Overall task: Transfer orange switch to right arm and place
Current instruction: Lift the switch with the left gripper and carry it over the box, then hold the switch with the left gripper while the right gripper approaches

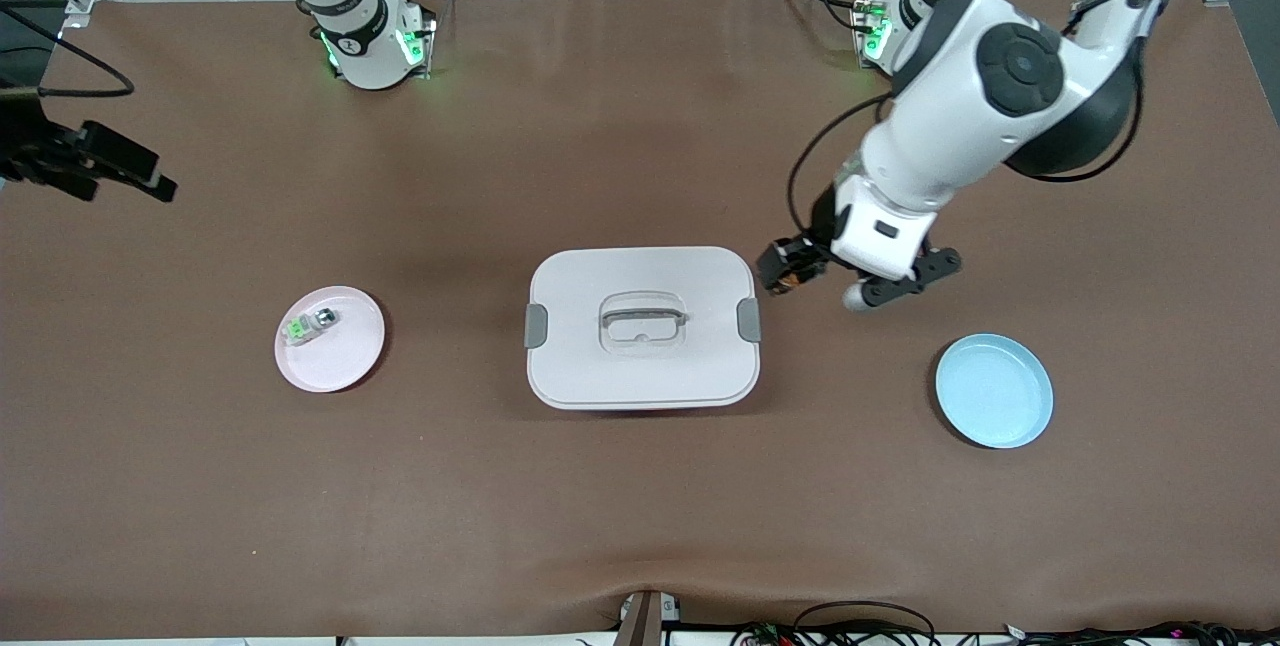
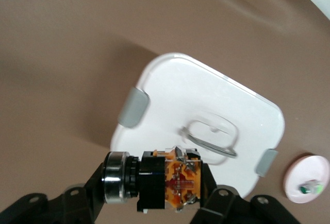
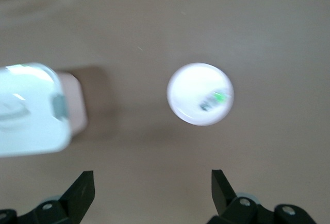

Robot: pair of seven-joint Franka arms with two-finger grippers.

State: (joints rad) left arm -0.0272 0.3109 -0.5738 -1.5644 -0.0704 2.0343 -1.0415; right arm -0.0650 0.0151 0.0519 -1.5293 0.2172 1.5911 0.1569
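Pickup is done: left gripper (image 1: 790,271) grips the orange switch (image 2: 170,180) in the air just beside the white box (image 1: 641,271). Right gripper (image 3: 153,183), fingers open, is moving; handover and placing remain.

Non-task items on brown desk (image 1: 640,526)

White lidded box (image 1: 641,327), grey side clips, clear handle on top, sits mid-desk. Pink plate (image 1: 345,356) at box's 9 o'clock, toward right arm's end, carrying small pale block with green face (image 1: 305,326). Blue plate (image 1: 994,390) at box's 3-4 o'clock, toward left arm's end.
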